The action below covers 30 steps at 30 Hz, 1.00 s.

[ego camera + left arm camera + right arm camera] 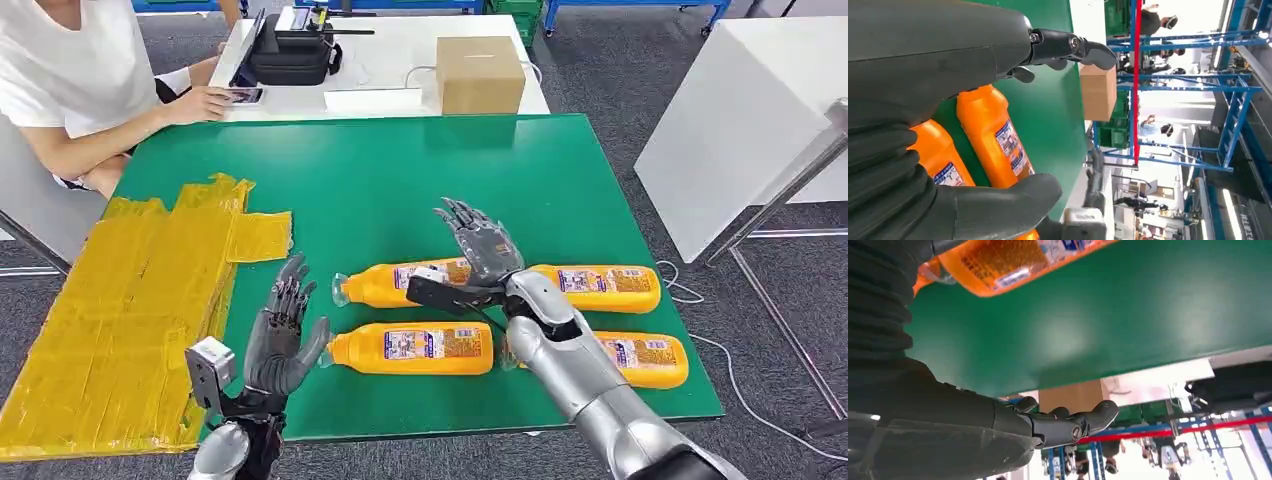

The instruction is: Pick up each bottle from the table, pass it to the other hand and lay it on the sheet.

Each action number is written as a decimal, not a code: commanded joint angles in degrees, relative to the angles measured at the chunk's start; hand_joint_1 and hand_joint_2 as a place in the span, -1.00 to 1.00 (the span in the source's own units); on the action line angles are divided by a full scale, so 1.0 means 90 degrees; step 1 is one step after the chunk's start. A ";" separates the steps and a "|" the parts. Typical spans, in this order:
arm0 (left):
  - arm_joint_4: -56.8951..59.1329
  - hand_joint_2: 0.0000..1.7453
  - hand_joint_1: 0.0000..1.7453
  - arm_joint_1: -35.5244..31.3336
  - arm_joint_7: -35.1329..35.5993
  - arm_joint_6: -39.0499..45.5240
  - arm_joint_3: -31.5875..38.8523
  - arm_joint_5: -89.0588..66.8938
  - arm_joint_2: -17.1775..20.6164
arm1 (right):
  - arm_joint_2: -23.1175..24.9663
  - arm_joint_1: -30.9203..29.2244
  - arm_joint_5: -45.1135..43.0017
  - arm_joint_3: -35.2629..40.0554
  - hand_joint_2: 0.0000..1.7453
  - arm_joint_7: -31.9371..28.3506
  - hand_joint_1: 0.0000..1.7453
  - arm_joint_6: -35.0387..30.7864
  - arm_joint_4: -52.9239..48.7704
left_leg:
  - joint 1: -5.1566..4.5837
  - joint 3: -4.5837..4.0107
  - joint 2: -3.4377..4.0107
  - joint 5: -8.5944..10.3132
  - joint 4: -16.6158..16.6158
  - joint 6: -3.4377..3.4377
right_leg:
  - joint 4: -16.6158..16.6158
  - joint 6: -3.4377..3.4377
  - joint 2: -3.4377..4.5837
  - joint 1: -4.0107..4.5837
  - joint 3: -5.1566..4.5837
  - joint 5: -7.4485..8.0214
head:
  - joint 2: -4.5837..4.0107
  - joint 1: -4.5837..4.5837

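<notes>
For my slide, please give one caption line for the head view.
Right hand open above an orange bottle; left hand open beside the yellow sheet.

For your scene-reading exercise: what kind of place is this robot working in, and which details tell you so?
Probably an industrial lab or workshop hall: blue steel racking with green crates, grey carpeted floor, and a test table laid with orange bottles beside a person at a desk.

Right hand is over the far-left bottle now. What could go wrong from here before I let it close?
1. The right hand hangs open over the far-left bottle, whose base sits near the far-right bottle; closing fingers may nudge that neighbour.
2. The bottles lie on their sides, so a push could roll them toward the near-left bottle.
3. The left hand waits open by the yellow sheet; a poor handover could drop the bottle.
</notes>
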 commanded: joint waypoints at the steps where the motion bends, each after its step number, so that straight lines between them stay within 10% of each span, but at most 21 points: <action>1: 0.0577 1.00 -1.00 -0.0373 0.0034 -0.0027 -0.0124 0.0031 0.0044 | 0.0273 -0.0643 -0.0039 0.0331 1.00 -0.0015 -1.00 0.0062 0.1576 | 0.0005 0.0011 0.0007 -0.0002 -0.0003 -0.0010 | -0.0005 -0.0007 0.0001 0.0005 0.0010 0.0000 | 0.0000 0.0000; 30: 0.0835 1.00 -1.00 -0.0821 0.0045 -0.0009 -0.0353 0.0109 0.0044 | 0.0539 -0.1256 0.0000 0.0285 1.00 0.0352 -1.00 0.0177 0.3852 | 0.0014 0.0005 0.0001 -0.0001 -0.0001 -0.0021 | -0.0009 -0.0014 -0.0011 0.0014 0.0009 0.0002 | 0.0000 0.0000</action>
